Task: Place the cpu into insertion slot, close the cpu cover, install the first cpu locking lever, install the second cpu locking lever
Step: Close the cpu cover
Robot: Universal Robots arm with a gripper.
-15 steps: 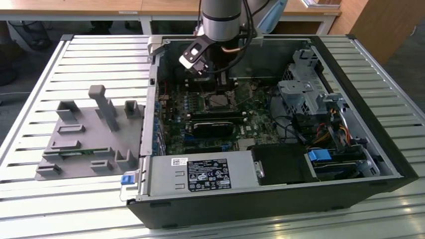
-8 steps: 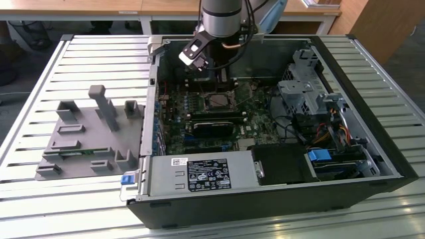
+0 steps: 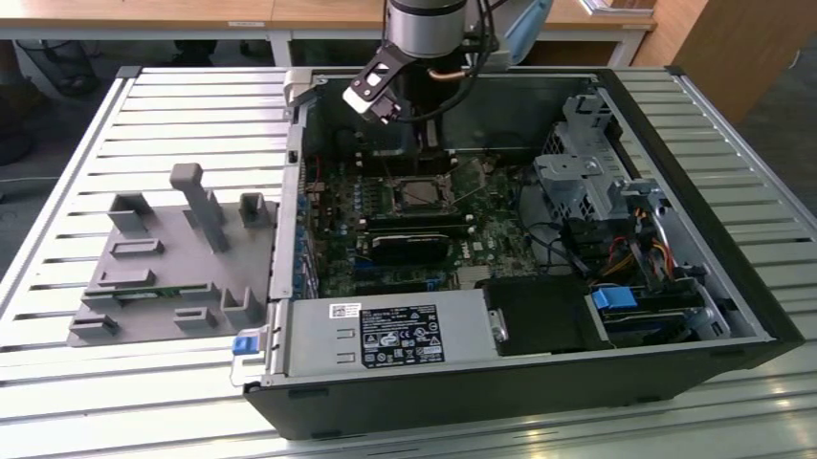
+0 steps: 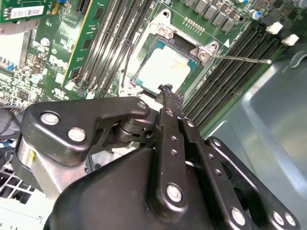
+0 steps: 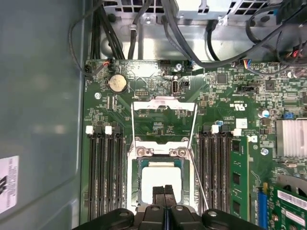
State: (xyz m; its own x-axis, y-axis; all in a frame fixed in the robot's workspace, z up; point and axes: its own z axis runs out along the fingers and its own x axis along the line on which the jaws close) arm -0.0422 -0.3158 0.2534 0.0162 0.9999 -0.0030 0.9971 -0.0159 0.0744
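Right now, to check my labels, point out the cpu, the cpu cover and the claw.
cpu (image 5: 152, 176): first wrist view, silvery top.
cpu cover (image 5: 163, 103): first wrist view, frame's end bar.
claw (image 5: 164, 189): first wrist view, between its fingertips.

Open case (image 3: 511, 402) lies on the counter (image 3: 153, 115), with a fixture block (image 3: 166, 268) just beside it at the exterior view's left. Inside, on the motherboard (image 5: 220, 96), the cpu (image 5: 160, 175) sits in the insertion slot (image 5: 135, 177), with memory slots (image 5: 100, 167) flanking it on both sides. The cpu cover (image 5: 163, 100) lies flipped open, off the slot, on the side away from my jaws. My jaws hang over the cpu's near edge.
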